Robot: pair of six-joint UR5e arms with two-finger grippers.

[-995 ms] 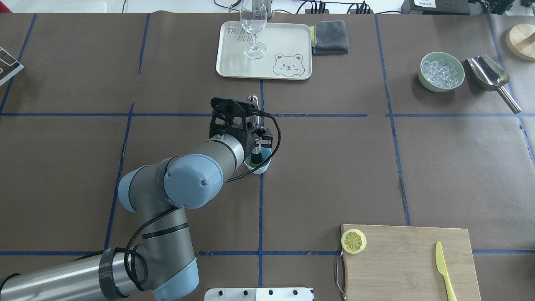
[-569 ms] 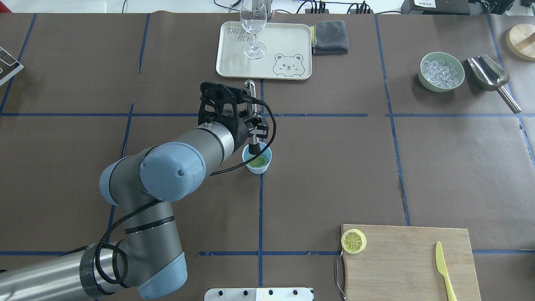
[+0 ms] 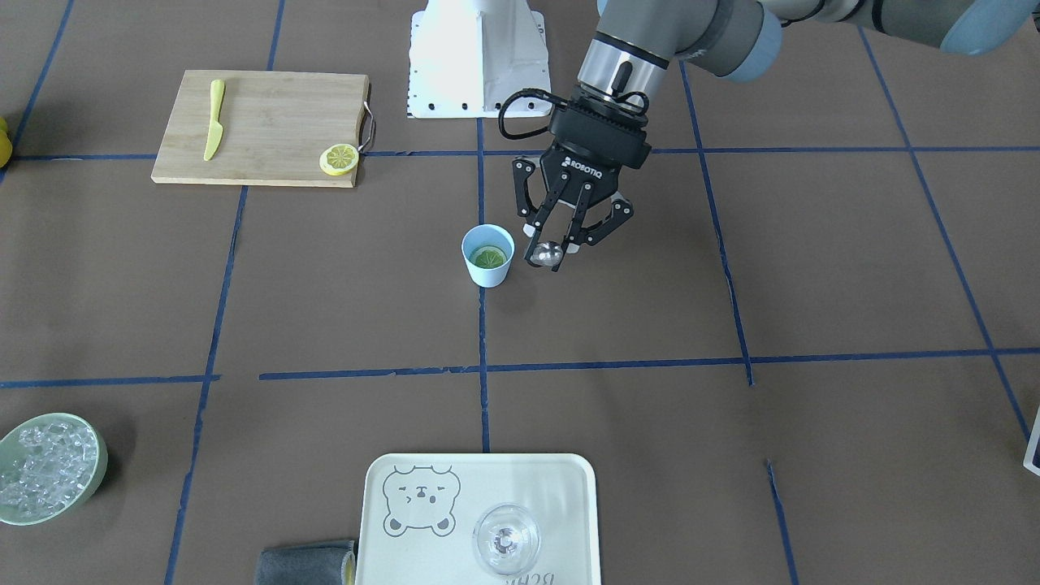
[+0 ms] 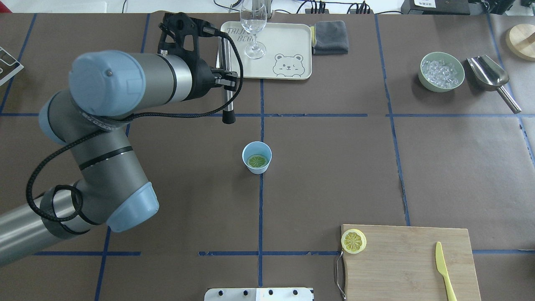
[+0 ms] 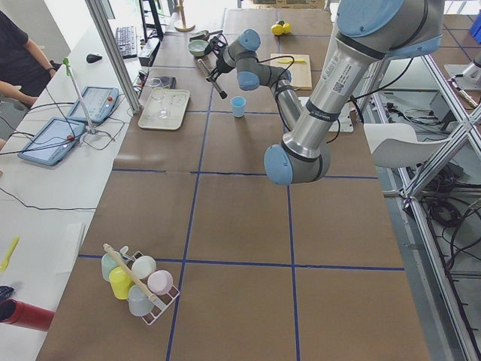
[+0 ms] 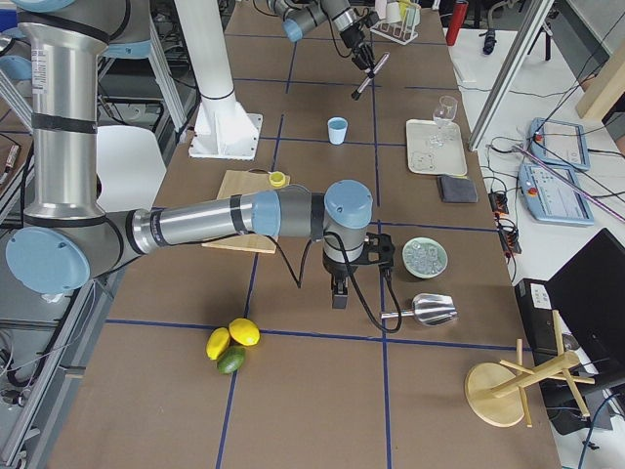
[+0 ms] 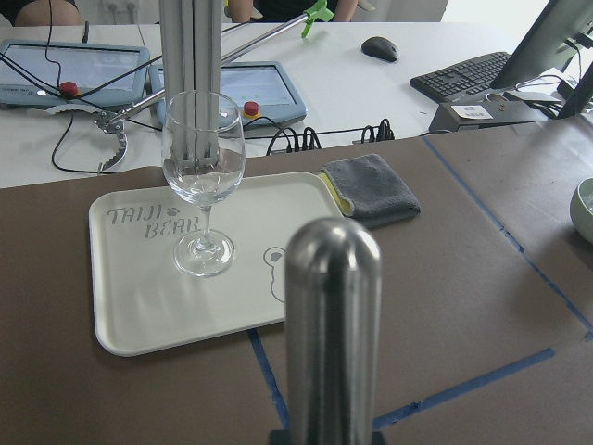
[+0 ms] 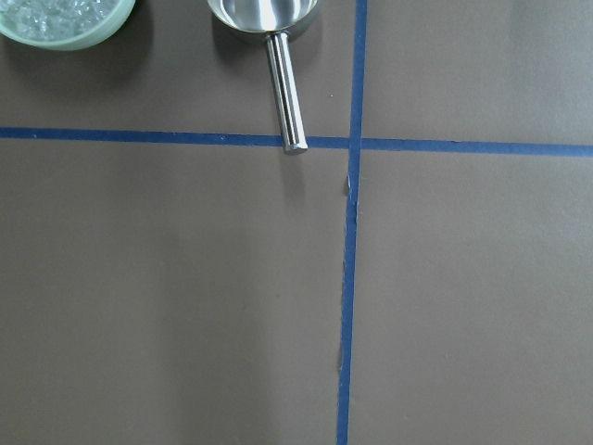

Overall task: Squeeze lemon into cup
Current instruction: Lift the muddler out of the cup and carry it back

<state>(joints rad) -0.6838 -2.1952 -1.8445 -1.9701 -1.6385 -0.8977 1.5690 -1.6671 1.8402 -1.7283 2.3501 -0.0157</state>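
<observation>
The pale blue cup stands mid-table, also in the front view, with a green slice inside. The yellow lemon slice lies cut face up on the far-left corner of the wooden cutting board; it also shows in the front view. My left gripper is shut on a steel muddler and holds it in the air, beyond and left of the cup. In the front view the left gripper hangs beside the cup. My right gripper shows only in the exterior right view, near the ice bowl; I cannot tell its state.
A white tray with a clear wine glass sits at the far middle, a grey cloth beside it. A green bowl of ice and a steel scoop are far right. A yellow knife lies on the board.
My left gripper has lifted the muddler out of the cup and swung it up and a little to the left. The cup and lemon slice have not moved.
</observation>
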